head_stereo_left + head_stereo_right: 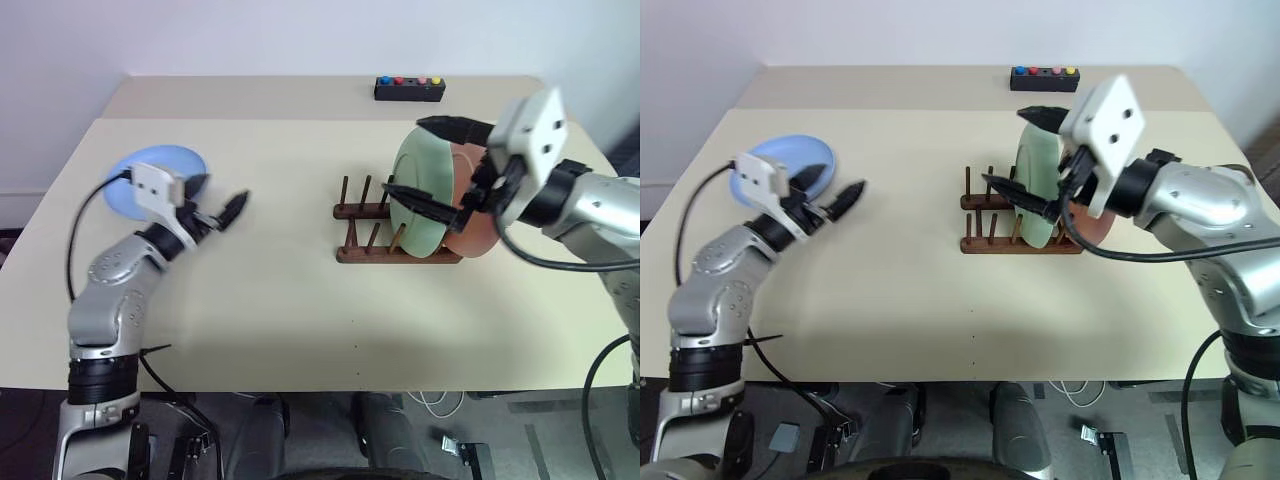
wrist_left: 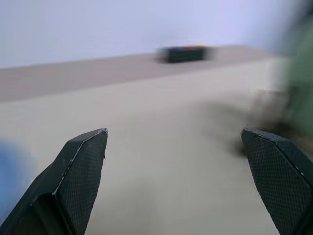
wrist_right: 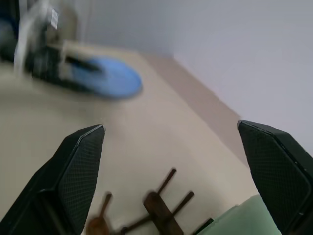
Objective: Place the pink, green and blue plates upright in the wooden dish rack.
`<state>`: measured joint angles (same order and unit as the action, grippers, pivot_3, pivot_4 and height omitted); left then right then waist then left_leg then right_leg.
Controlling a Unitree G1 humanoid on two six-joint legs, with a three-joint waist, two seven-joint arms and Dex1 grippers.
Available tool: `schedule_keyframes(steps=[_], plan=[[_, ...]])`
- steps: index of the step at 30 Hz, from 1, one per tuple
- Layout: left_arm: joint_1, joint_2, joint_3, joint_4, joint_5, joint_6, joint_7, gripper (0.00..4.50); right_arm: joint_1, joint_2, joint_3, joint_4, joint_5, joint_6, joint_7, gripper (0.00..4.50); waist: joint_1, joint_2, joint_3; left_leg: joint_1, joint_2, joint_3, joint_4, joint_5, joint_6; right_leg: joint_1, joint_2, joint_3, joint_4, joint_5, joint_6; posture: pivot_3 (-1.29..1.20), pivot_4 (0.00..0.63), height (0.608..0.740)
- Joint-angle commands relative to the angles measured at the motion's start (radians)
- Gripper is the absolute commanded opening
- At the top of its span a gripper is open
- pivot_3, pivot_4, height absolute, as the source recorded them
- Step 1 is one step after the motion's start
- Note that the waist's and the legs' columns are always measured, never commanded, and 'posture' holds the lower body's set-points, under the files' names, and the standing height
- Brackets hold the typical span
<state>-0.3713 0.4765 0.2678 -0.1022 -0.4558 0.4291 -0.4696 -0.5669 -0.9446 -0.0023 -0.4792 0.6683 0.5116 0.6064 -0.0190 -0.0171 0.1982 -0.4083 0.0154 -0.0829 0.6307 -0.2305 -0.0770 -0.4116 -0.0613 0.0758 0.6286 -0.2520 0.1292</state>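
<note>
A: Report the position of the plates and the rack.

B: The wooden dish rack stood on the table, right of centre; the green plate stood upright between its pegs at the right-hand end; the pink plate stood upright just behind the green one, on its right, mostly hidden by the arm. The blue plate lay flat on the table at the far left, well apart from the rack.

A: State of the grippers?

B: The right gripper hung at the green plate with its fingers spread wide, one above the plate's upper rim and one across its face; the frames did not settle whether either touched it; nothing was clamped. The left gripper hovered over the table just beside the blue plate, fingers wide apart, holding nothing.

A: Other items on the surface?

B: A small black box with coloured buttons sat at the far edge, behind the rack.
</note>
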Motion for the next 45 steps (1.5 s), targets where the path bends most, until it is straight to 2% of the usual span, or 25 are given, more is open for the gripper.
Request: schedule_keyframes(steps=[1,4,10,15,22,25,32,36,39,42,45], plan=[[-0.064,0.018,0.09,0.076,0.058,-0.009,0.155,4.5,-0.042,0.028,0.022,0.01,-0.104,-0.072,0.046,4.42,0.006,0.0,0.0,0.0,0.0,0.0,0.0,0.0,0.0,0.0,0.0,0.0,0.0,0.001,0.002,0.0,0.15,0.73],[-0.143,0.023,0.149,0.172,0.117,0.057,0.352,4.5,-0.065,0.067,0.038,0.03,-0.14,-0.087,0.071,4.42,0.007,-0.002,0.001,-0.001,0.0,-0.002,0.0,0.0,0.0,0.0,0.0,-0.001,0.001,0.001,0.002,0.0,0.15,0.73],[-0.262,0.058,0.218,0.412,0.17,0.111,0.531,4.5,-0.084,0.117,0.038,0.048,-0.186,-0.091,0.107,4.42,0.004,-0.002,0.001,0.0,-0.001,-0.002,0.0,0.0,0.0,0.0,0.0,-0.001,0.001,0.001,0.002,0.0,0.15,0.73],[-0.351,0.073,0.221,0.599,0.156,0.161,0.525,4.5,-0.073,0.144,0.029,0.045,-0.212,-0.088,0.117,4.42,0.005,-0.002,0.0,0.0,-0.001,-0.002,0.0,0.0,0.0,0.0,0.0,-0.002,0.002,0.002,0.003,0.0,0.15,0.73],[-0.459,0.071,0.261,0.82,0.129,0.131,0.543,4.5,-0.035,0.156,0.021,0.031,-0.25,-0.088,0.117,4.42,0.004,-0.003,0.0,0.0,-0.001,-0.002,0.0,0.0,0.0,0.0,-0.001,-0.002,0.002,0.002,0.003,0.0,0.15,0.73],[-0.487,0.074,0.259,0.869,0.124,0.113,0.528,3.65,-0.029,0.161,0.018,0.028,-0.265,-0.09,0.114,4.5,0.002,-0.003,0.0,0.0,-0.001,-0.002,0.0,0.0,0.0,0.0,0.0,-0.002,0.002,0.002,0.003,0.0,0.15,0.73],[-0.495,0.066,0.288,0.87,0.095,0.101,0.566,0.02,-0.031,0.186,0.026,0.034,-0.356,-0.14,0.072,4.5,0.001,-0.003,0.0,0.0,-0.001,-0.002,0.0,0.0,0.0,0.0,-0.001,-0.002,0.002,0.002,0.003,0.0,0.15,0.73],[-0.475,0.055,0.283,0.816,0.088,0.117,0.579,0.02,-0.049,0.209,0.052,0.05,-0.437,-0.173,0.043,4.5,0.001,-0.003,0.0,0.0,-0.001,-0.002,0.0,0.0,0.0,0.0,-0.001,-0.002,0.003,0.002,0.003,0.0,0.15,0.73],[-0.456,0.035,0.264,0.727,0.083,0.116,0.563,0.02,-0.051,0.218,0.056,0.052,-0.429,-0.146,0.067,4.5,0.001,-0.003,0.0,0.0,-0.001,-0.002,0.0,0.0,0.0,0.0,-0.001,-0.002,0.003,0.002,0.003,0.0,0.15,0.73],[-0.425,-0.013,0.212,0.531,0.093,0.021,0.521,0.02,-0.068,0.219,0.06,0.051,-0.38,-0.073,0.115,4.5,0.004,-0.003,0.0,0.0,-0.001,-0.002,0.0,0.0,-0.001,0.0,-0.001,-0.002,0.003,0.002,0.003,0.0,0.15,0.73],[-0.403,-0.052,0.154,0.344,0.103,-0.036,0.489,0.02,-0.097,0.229,0.076,0.053,-0.41,-0.09,0.119,4.5,0.009,-0.003,0.0,0.0,-0.001,-0.002,0.0,0.001,-0.001,0.0,-0.001,-0.002,0.003,0.002,0.003,0.0,0.15,0.73]])
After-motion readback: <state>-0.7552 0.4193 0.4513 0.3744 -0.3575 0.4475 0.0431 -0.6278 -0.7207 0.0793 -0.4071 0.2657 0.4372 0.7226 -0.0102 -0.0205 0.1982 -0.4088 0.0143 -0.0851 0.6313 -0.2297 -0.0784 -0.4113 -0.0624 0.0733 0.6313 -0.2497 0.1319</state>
